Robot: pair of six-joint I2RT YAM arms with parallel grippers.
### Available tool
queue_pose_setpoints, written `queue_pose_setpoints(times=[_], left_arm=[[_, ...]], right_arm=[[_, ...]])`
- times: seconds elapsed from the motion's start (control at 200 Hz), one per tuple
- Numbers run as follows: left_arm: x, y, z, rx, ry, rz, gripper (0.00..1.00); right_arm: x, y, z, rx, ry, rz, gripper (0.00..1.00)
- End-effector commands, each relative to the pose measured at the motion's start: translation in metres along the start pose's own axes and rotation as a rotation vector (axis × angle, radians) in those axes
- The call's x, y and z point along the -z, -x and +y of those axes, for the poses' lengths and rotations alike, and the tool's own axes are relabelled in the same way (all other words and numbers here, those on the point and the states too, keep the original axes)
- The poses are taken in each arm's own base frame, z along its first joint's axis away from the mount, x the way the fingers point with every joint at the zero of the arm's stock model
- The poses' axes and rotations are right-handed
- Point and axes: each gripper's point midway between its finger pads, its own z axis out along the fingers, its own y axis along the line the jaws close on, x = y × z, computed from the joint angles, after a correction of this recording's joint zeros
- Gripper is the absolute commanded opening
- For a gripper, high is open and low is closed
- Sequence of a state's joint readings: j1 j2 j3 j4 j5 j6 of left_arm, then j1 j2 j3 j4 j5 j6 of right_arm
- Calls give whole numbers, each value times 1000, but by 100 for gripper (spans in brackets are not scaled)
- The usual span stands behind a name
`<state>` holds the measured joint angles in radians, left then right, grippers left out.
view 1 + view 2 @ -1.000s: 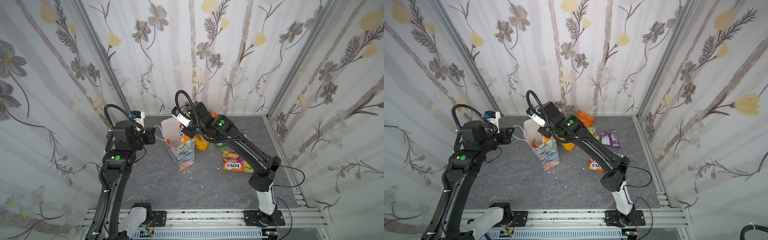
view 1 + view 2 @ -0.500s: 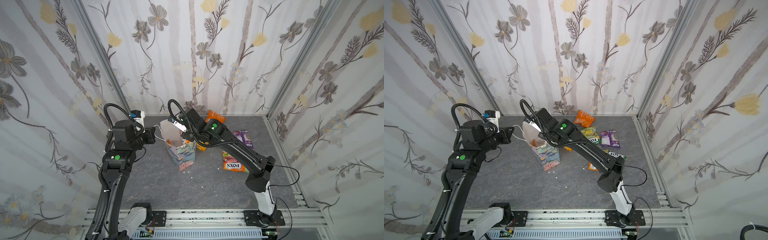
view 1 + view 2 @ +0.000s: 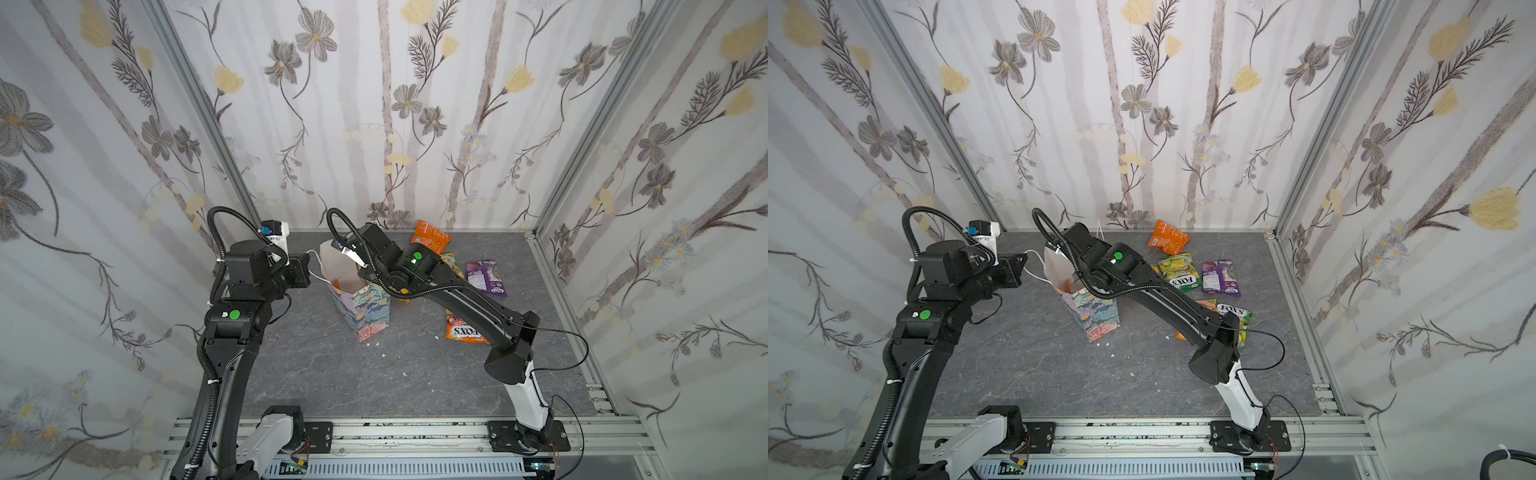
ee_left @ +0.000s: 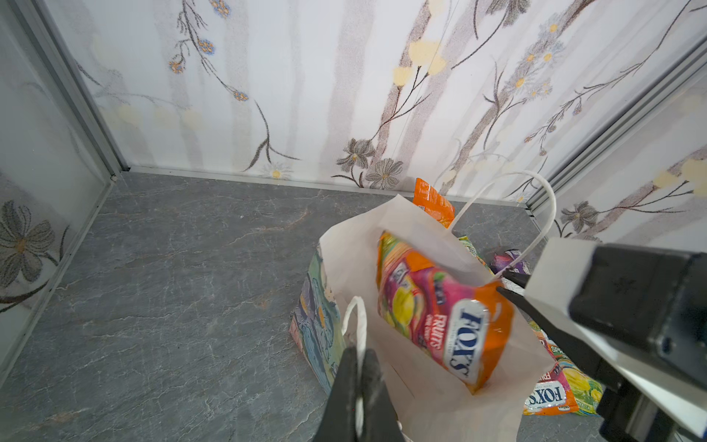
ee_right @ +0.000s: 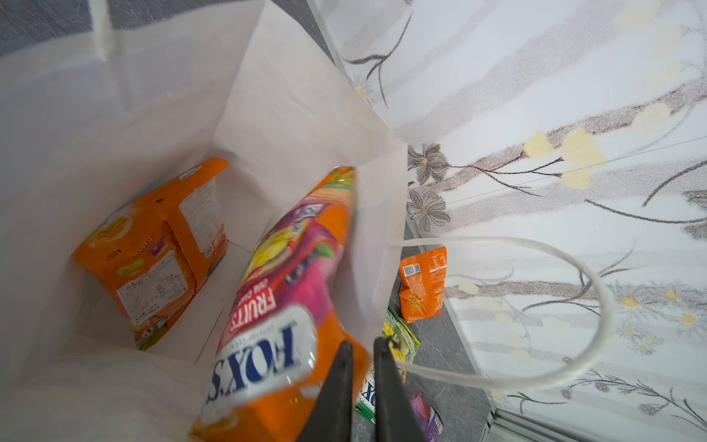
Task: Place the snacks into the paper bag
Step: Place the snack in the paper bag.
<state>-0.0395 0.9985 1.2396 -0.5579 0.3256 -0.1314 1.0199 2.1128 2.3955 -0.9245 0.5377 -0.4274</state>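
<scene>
The right gripper (image 5: 361, 344) hung at the mouth of the bag (image 5: 290, 95), jaws narrowly parted at a FOX'S packet (image 5: 283, 302); whether it gripped was unclear. An orange packet (image 5: 153, 252) lay inside. The left gripper (image 4: 357, 382) pinched a handle (image 4: 355, 317). Other snacks (image 3: 1179, 272) lay on the table (image 3: 1025, 353) nearby.

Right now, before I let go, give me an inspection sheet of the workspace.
Surface: grey table, stone-look.
Job's things: flowered bag standing, open; one packet at its bottom; Fox's packet in its mouth; orange packet, green packet, purple packet outside.
Clutter: white scraps near the bag.
Hands: left hand shut on bag's cord handle; right hand slightly open at Fox's packet's corner.
Cables: hose looped above left arm, nothing snagged.
Surroundings: flowered walls, metal rail in front.
</scene>
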Motion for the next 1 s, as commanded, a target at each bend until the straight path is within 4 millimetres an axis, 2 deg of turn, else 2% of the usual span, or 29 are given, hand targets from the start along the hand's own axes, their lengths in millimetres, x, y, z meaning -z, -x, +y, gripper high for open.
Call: queue_pose_setpoints(times=[0.0, 0.09, 0.175, 0.335, 0.475, 0.759, 0.999], left_arm=[[2, 4, -1, -9, -3, -11, 0], [3, 4, -1, -10, -3, -12, 0], [3, 3, -2, -7, -7, -12, 0], [2, 3, -2, -7, -7, -12, 0], [2, 3, -2, 0, -9, -16, 0], [2, 2, -5, 7, -28, -26, 0], [-1, -2, -4, 13, -31, -6, 0]], right_arm=[[6, 7, -9, -42, -28, -27, 14], [6, 7, -7, -57, -20, -30, 12], [9, 11, -4, -77, 3, -49, 18], [26, 27, -3, -130, 59, -126, 28], [43, 37, -4, -176, 109, -182, 30], [74, 51, -20, -275, 143, -278, 33], [102, 56, -38, -378, 144, -348, 36]])
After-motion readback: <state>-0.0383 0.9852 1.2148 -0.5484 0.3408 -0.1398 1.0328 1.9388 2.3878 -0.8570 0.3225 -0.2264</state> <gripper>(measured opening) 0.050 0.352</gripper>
